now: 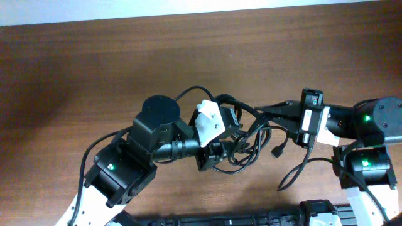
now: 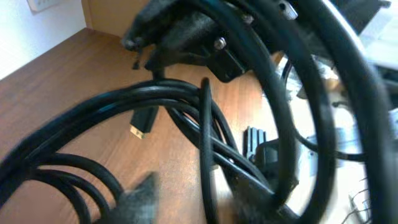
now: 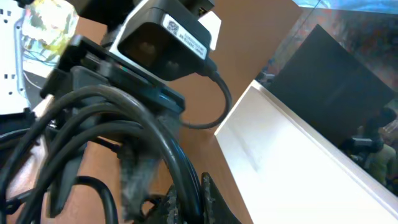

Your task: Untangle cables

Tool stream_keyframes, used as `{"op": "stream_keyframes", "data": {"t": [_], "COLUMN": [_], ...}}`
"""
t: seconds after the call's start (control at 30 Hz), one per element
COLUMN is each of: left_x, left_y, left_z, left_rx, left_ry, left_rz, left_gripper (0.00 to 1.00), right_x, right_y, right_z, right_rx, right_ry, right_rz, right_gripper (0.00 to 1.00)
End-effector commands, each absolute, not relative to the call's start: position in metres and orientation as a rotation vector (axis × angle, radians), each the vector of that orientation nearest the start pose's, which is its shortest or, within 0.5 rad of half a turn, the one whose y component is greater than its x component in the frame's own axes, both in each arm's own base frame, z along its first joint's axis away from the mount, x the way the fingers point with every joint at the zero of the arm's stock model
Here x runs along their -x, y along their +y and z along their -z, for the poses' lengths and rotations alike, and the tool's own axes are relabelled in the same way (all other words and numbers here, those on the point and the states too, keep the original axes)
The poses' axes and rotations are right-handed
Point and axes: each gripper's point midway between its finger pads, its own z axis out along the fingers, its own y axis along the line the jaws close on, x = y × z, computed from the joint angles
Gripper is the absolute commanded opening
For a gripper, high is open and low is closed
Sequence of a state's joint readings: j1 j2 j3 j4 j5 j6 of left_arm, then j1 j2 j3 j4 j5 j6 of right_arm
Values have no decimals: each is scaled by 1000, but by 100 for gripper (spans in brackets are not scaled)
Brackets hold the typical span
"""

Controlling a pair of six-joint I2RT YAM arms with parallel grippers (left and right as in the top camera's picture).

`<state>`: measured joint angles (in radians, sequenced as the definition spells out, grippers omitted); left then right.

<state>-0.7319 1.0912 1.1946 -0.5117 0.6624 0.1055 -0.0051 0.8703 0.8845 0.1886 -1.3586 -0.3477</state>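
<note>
**Two robot arms meet at a knot of black cables held above a wooden bench**

The bench (image 1: 94,69) is dark reddish-brown wood with a visible grain. Seen from above, it has a pale strip of wall (image 1: 188,7) running along its far edge. The cables (image 1: 251,135) form a tangled bunch of thin black loops above the middle of the bench, a little right of centre, between the two arms. One small plug (image 1: 276,151) sticks out at the bunch's right side. The left hand (image 1: 221,150) reaches in from the lower left and sits among the loops. Its own camera shows cords crossing close in front of blurred fingers (image 2: 142,194), and that hand is partly open. The right hand (image 1: 267,113) comes in from the right, its fingers drawn together and clamped on the cables at the bunch's upper right edge. Its camera shows a white ledge (image 3: 292,155) and a dark panel (image 3: 336,74) past the bench.
</note>
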Motion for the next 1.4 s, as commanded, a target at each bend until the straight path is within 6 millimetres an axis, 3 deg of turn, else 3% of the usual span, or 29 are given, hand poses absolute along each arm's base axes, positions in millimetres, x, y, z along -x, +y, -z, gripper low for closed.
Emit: {"op": "stream_keyframes", "data": {"t": [0.0,0.17,0.23,0.33,0.47,0.63,0.73,0.9,0.93,0.97,1.0,1.03,1.07,1.2,1.27,1.37], "left_x": [-185,-206,-226,-265,-292,-300,-302,-291,-290,-288,-286,-284,-283,-288,-285,-276], "left_y": [-294,-286,-275,-243,-206,-191,-184,-175,-174,-172,-170,-168,-167,-140,-128,-144], "left_z": [-348,-343,-339,-336,-337,-339,-340,-312,-309,-305,-302,-299,-298,-312,-329,-364], "left_rx": [-1168,-1091,-977,-637,-147,167,487,897,902,903,904,905,882,576,569,314], "left_ry": [1664,1715,1787,1920,1997,1994,1964,2001,2012,2027,2044,2055,2066,2029,1963,1908], "left_rz": [984,855,747,559,506,576,724,844,837,819,799,785,764,470,454,542], "left_gripper": [0,0,0,0,0,0,0,0,6,36,73,89,98,99,99,99], "right_x": [-207,-207,-207,-207,-207,-212,-216,-222,-222,-222,-222,-222,-222,-223,-223,-224], "right_y": [165,165,165,165,165,164,162,160,160,160,160,160,160,160,159,159], "right_z": [-412,-412,-412,-412,-412,-413,-414,-423,-424,-424,-424,-424,-423,-421,-419,-418], "right_rx": [1253,1252,1252,1252,1252,1232,1213,1187,1188,1187,1188,1188,1187,1184,1181,1180], "right_ry": [902,902,902,902,902,915,925,901,896,896,896,897,899,915,930,932], "right_rz": [-598,-598,-598,-599,-598,-579,-557,-490,-487,-486,-487,-487,-489,-501,-511,-512], "right_gripper": [4,4,4,4,4,4,4,4,4,4,4,4,4,4,4,4]}}
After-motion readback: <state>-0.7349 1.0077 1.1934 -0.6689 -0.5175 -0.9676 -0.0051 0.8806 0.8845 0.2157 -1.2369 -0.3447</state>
